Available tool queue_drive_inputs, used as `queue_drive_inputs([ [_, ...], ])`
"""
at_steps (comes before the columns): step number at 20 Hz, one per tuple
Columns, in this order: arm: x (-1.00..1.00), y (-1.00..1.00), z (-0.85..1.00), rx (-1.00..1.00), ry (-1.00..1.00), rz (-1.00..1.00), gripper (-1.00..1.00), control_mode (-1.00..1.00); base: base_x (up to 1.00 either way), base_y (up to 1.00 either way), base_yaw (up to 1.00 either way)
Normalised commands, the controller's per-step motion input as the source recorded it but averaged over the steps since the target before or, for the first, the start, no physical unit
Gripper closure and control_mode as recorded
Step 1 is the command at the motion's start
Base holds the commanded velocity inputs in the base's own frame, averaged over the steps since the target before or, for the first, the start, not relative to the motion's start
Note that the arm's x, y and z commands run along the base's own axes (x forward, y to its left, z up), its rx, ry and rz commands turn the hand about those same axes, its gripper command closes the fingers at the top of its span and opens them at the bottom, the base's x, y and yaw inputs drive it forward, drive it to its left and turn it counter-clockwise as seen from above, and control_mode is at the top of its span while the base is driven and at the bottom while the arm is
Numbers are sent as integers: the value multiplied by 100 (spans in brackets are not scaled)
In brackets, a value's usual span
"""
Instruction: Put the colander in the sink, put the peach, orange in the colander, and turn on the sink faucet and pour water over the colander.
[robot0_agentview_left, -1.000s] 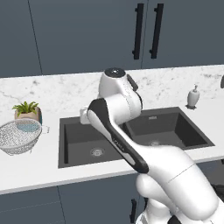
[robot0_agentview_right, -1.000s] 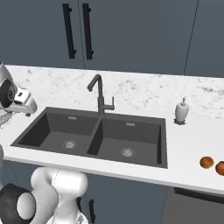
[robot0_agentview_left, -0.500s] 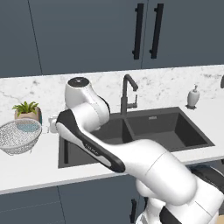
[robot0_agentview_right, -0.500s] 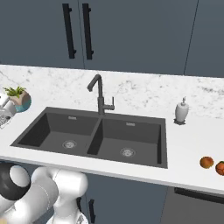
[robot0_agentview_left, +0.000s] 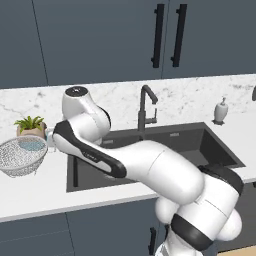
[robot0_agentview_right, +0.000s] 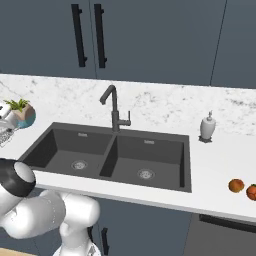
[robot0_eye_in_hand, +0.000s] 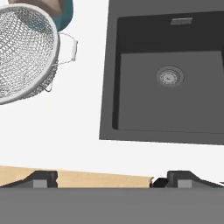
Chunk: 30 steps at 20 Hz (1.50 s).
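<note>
The colander (robot0_eye_in_hand: 22, 52) sits on the counter (robot0_eye_in_hand: 78, 118) just left of the sink (robot0_eye_in_hand: 170, 78), its side handle toward the basin, a plant pot (robot0_agentview_left: 31, 127) behind it. The jaws (robot0_eye_in_hand: 111, 179) stand spread and empty, hanging beside the sink's near left corner; the colander lies up and left of them.

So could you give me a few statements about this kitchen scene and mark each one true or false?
1. The colander sits on the counter left of the sink. True.
2. The peach and orange already lie in the colander. False: they rest on the counter right of the sink.
3. Water runs from the sink faucet. False: no stream shows.
4. A small potted plant stands just behind the colander. True.
5. The gripper is clamped on the colander. False: its jaws stand open, apart from it.
</note>
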Motion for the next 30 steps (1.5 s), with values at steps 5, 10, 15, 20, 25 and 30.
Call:
queue_drive_inputs([
  [5,38,44,-21,0,9,0,-100,-100,0,0,0],
  [10,28,32,-30,0,5,0,-100,-100,0,0,0],
  [15,15,10,-15,0,0,0,-100,-100,0,0,0],
  [20,25,18,-23,0,0,0,-100,-100,0,0,0],
  [25,33,2,-32,0,0,0,-100,-100,0,0,0],
  [30,29,7,-22,0,-1,0,-100,-100,0,0,0],
])
